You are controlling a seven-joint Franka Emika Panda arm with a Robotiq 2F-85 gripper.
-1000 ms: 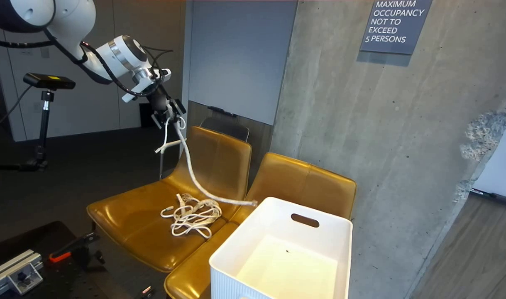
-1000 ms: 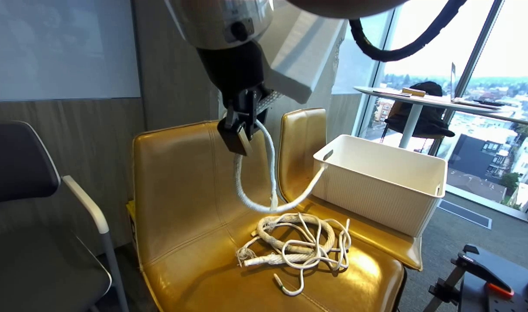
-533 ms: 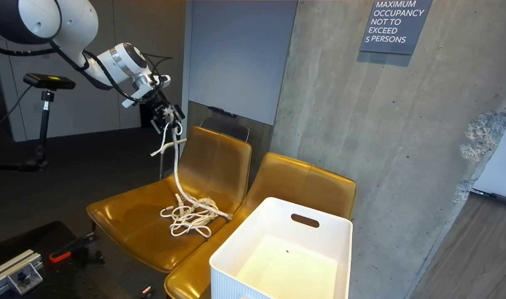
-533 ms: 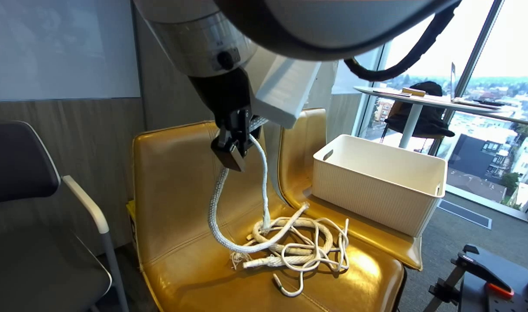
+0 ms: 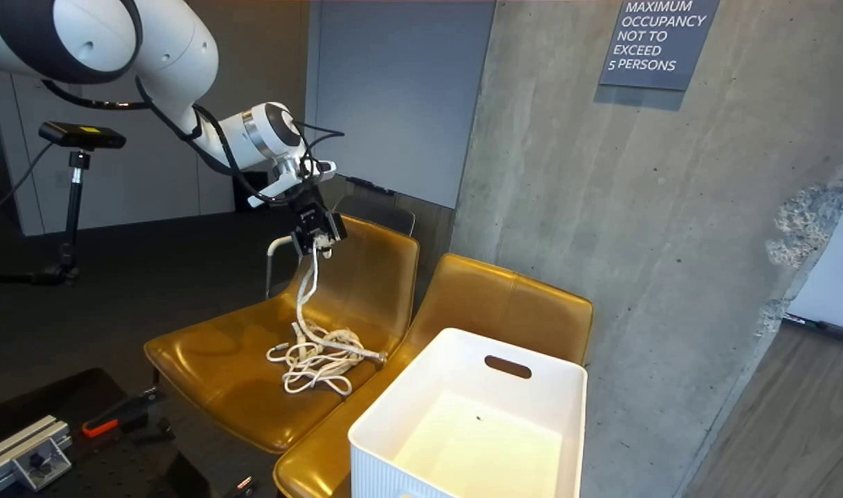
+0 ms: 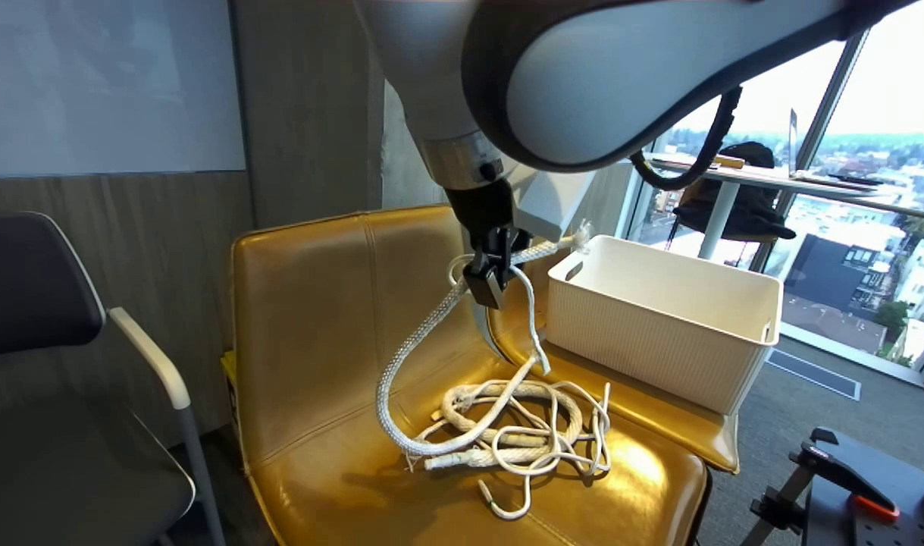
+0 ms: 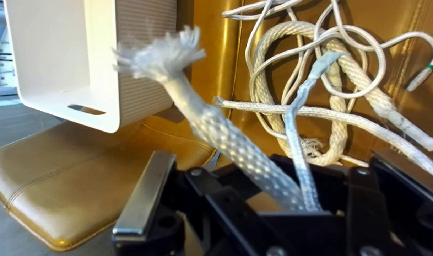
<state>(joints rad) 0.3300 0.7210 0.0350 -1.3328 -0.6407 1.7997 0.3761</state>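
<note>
You have the gripper (image 5: 320, 236) pinching white braided rope (image 7: 234, 144) in the air above the seat of the gold-brown chair (image 6: 333, 493); how its pads meet you cannot make out. A thick length juts out with its frayed end (image 7: 163, 58) on the bin's side, a thinner strand (image 7: 293, 137) with a wrapped tip dangles beside it, and a long loop hangs down — its far end lying across the rope pile (image 6: 516, 455). That pile rests on the seat, near the edge beside the neighbouring chair (image 5: 518, 294). On that chair stands your white bin (image 6: 651, 341) — one handle hole towards the backrest, a strip of seat showing along the edge nearest the pile.
</note>
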